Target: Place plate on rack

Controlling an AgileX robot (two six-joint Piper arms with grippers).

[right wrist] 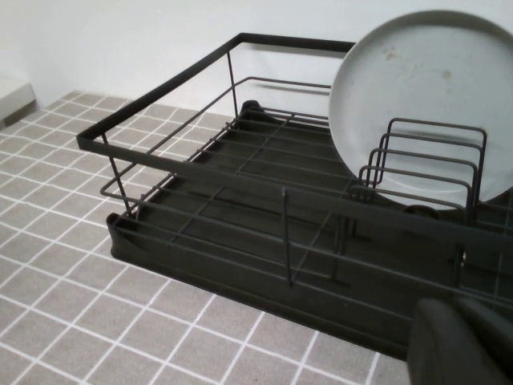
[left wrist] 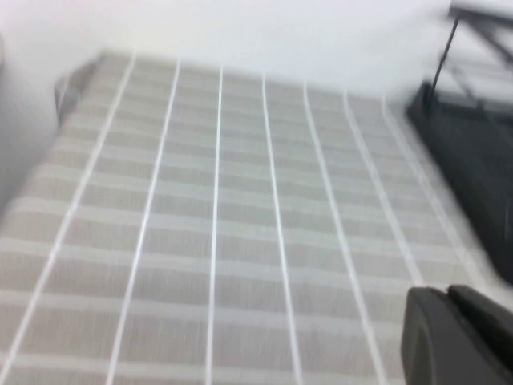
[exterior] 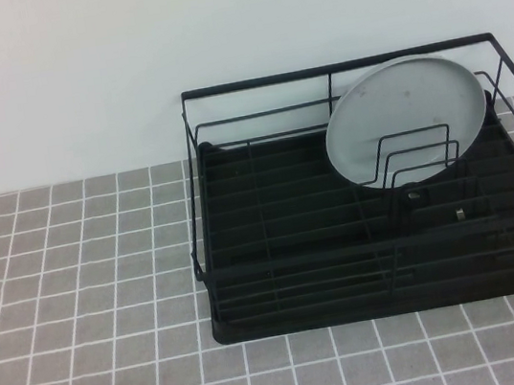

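The pale grey-blue plate (exterior: 405, 112) stands on edge, leaning back, behind the upright wire dividers (exterior: 416, 154) at the back right of the black wire rack (exterior: 335, 67). It shows the same way in the right wrist view (right wrist: 433, 88), inside the rack (right wrist: 160, 106). Neither gripper shows in the high view. My left gripper (left wrist: 447, 292) is shut and empty above the tiled table, with the rack's corner (left wrist: 473, 152) off to one side. My right gripper (right wrist: 454, 303) is shut and empty, held just outside the rack's near side, apart from the plate.
The rack sits on a grey tiled tablecloth (exterior: 80, 306) against a white wall (exterior: 56, 77). The rack's tall top rail and side wires ring the plate. The cloth's left edge (left wrist: 76, 80) shows in the left wrist view.
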